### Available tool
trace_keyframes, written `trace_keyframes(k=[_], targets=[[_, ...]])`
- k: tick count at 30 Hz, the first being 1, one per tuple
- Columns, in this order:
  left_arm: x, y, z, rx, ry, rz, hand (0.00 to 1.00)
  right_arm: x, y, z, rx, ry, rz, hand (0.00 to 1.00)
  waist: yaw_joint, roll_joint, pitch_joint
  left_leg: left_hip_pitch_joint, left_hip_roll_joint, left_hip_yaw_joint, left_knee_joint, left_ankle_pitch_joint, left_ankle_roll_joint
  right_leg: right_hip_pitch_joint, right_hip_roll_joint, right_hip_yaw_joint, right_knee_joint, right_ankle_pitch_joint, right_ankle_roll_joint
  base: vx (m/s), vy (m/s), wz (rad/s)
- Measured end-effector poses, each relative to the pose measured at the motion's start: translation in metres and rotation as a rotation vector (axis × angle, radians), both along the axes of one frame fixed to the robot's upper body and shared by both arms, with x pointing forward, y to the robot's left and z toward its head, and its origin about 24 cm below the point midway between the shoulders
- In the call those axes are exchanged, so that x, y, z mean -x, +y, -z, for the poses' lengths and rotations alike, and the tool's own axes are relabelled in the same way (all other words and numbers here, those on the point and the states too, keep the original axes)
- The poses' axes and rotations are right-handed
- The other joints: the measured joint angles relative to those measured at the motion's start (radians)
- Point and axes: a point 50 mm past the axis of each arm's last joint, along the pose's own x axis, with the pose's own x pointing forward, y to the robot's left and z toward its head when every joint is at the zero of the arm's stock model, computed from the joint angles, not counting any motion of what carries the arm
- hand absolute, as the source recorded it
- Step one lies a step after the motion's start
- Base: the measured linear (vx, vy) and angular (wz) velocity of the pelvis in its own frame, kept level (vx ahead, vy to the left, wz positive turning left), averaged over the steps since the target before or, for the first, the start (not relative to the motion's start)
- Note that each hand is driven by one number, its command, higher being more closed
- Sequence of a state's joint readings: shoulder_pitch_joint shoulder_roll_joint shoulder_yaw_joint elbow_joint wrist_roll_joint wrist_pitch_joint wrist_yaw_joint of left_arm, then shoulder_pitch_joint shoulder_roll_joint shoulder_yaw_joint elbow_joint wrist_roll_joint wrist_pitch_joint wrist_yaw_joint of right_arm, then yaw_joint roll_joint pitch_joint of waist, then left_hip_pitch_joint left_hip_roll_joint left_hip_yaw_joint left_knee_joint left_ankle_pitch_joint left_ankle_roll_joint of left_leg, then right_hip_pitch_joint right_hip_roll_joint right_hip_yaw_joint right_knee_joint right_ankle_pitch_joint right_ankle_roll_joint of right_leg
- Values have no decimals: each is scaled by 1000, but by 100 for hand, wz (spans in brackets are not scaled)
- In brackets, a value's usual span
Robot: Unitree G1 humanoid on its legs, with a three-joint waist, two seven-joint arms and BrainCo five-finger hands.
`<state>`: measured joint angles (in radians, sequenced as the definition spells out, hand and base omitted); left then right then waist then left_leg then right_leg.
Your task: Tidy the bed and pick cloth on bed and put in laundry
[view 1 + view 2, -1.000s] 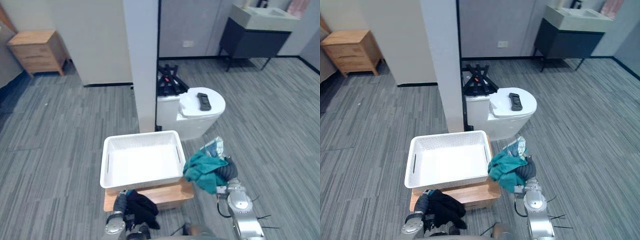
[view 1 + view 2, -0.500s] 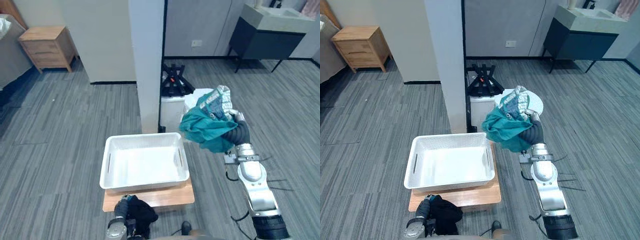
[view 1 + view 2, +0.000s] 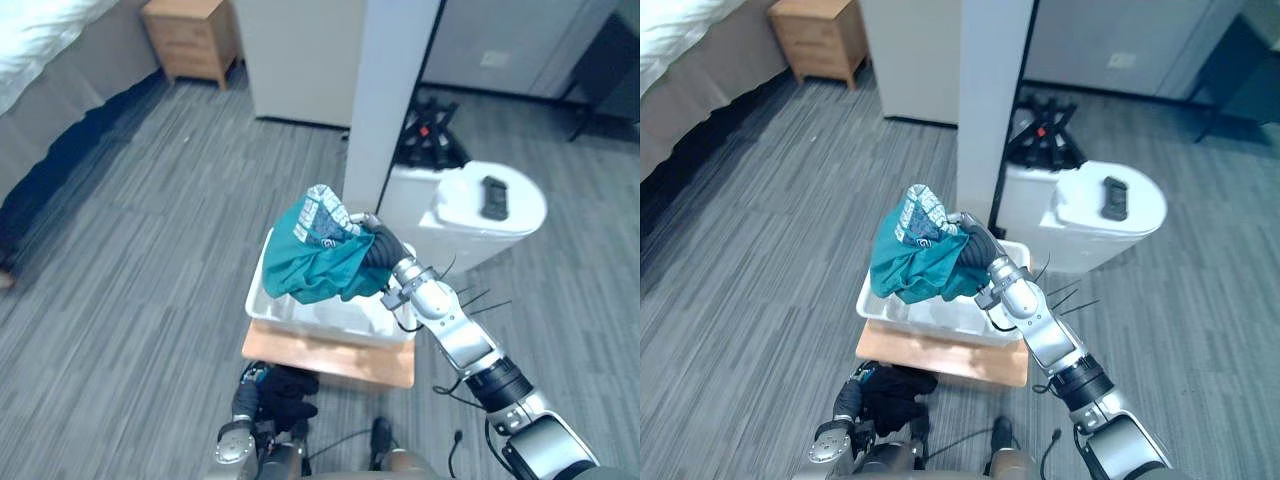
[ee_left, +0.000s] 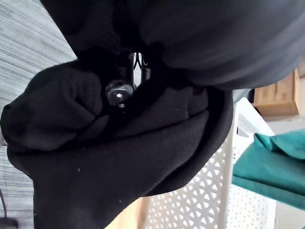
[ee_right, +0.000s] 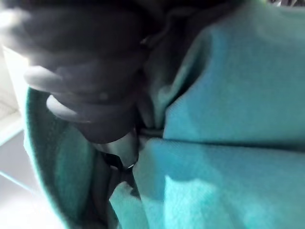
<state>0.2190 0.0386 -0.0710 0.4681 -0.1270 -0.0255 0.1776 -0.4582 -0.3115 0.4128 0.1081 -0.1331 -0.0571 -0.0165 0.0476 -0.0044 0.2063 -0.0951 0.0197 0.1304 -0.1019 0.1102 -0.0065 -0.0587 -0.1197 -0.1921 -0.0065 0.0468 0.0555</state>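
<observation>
Nearest the robot, at the near left, the left hand [image 3: 243, 399] holds a crumpled black fabric cloth [image 3: 287, 385], just in front of a low wooden stand [image 3: 335, 360]. The cloth wraps the hand, which is clamped on it. Just beyond, a white perforated plastic laundry basket [image 3: 330, 320] rests on that stand. Above the basket, the right hand [image 3: 385, 248] is clenched on a bunched teal fabric cloth [image 3: 315, 265], which hangs over the basket's middle and left part, seemingly clear of its floor. Farther right stands a white rounded unit [image 3: 470, 230] with a small black flat device [image 3: 492, 197] on top. A white square column [image 3: 395, 90] rises behind the basket. A wooden bedside cabinet [image 3: 192, 38] and the white-covered bed [image 3: 40, 35] lie at the far left.

The step in hand looks like dropping the teal cloth into the laundry. Next, the right hand should loosen over the basket's centre so the cloth falls inside rather than over the rim, and the black cloth would follow. A pale patterned band on the teal cloth bears marks too small to read.
</observation>
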Motion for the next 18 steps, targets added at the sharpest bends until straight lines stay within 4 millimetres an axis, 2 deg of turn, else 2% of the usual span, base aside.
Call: trace_keyframes(k=[2,5,6,10,12,13,18], targets=[[3,1,-1,14,-6,-18,100,-6,2,16,38,58,32,100,0,25,27,-30,5,-19,0,17,-3,-13,3,-34,1,-4,-6,-124,-5,39],[2,3,-9,14,-45,-20,100,-11,0,32,92,118,70,100,10,34,66,-55,15,-23,0,32,-10,-25,9,-57,0,-3,-6,-94,-15,27],[-1,2,-13,23,-68,-22,100,-14,-5,36,110,136,93,100,25,39,78,-70,16,-27,0,35,-13,-38,10,-59,0,1,-4,-75,-18,15],[-8,3,-25,47,-135,16,100,-30,-20,32,139,138,176,100,23,69,110,-104,15,-31,0,44,-20,-52,9,-83,-19,23,-9,-35,-3,17],[-11,4,-35,42,-185,104,100,-39,-34,23,140,115,235,100,22,86,126,-106,14,-20,0,44,-20,-52,7,-83,-24,28,-4,0,0,0],[-10,6,-42,52,-215,153,100,-43,-42,20,142,105,266,0,22,92,128,-106,14,-12,0,44,-20,-51,6,-80,-31,33,-2,9,-7,-8],[-13,13,-69,137,-338,259,100,-48,-76,26,208,140,369,0,18,98,130,-89,16,29,0,52,-18,-46,3,-50,-35,44,2,43,-10,-18]])
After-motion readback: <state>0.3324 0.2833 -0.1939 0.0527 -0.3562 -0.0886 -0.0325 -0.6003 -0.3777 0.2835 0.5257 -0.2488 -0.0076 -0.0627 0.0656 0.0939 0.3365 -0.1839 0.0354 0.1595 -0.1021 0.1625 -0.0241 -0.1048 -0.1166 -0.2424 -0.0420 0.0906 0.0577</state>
